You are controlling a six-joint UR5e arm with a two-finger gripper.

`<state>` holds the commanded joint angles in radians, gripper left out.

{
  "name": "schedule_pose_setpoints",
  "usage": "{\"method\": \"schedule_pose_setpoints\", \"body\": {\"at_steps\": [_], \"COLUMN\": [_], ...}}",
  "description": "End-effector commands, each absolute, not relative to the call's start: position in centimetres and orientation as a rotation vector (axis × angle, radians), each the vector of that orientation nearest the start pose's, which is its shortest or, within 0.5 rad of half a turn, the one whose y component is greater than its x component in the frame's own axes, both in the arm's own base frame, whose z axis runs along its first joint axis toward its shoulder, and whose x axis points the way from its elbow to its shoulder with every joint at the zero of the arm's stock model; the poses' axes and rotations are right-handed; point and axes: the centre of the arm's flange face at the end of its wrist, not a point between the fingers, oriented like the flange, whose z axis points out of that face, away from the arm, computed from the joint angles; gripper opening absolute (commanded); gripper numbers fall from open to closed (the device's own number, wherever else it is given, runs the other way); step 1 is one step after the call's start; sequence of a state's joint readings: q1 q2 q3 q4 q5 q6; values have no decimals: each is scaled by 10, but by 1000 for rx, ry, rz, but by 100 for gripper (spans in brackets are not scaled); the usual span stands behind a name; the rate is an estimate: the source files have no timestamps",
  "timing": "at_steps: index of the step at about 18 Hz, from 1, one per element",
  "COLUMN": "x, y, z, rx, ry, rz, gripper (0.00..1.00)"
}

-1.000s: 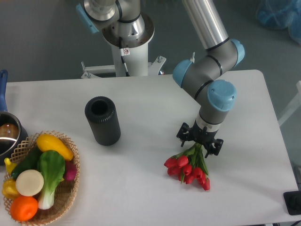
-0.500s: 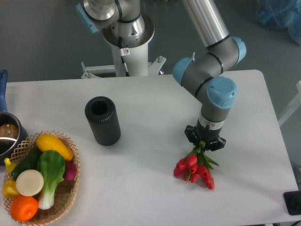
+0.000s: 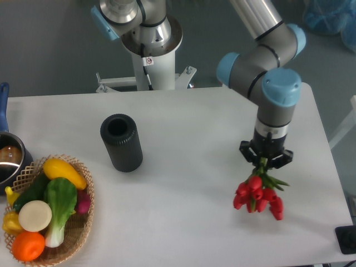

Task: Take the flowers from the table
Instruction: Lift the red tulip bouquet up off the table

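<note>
Your end effector (image 3: 265,162) is clamped on the stems of the flowers (image 3: 258,194); the bunch hangs straight below it, red heads pointing down toward the surface (image 3: 183,133).

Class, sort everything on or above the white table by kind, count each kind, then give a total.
Flower bunches: 1
Black cylinders: 1
Wicker baskets: 1
Produce pieces in basket: about 7
Metal pots: 1
Total: about 11
</note>
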<state>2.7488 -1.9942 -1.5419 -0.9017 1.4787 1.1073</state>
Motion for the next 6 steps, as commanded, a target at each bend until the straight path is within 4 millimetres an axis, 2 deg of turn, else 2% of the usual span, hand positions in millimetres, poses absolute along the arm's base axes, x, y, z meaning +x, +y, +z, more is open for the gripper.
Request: {"method": "schedule_pose_setpoints", "body": {"at_steps": [3, 6], "x": [-560, -560], "y": [386, 383], "z": [349, 349], "rx": [-2975, -3021], "ry": [-26, 67], "rz": [230, 223], "gripper": [0, 0]}}
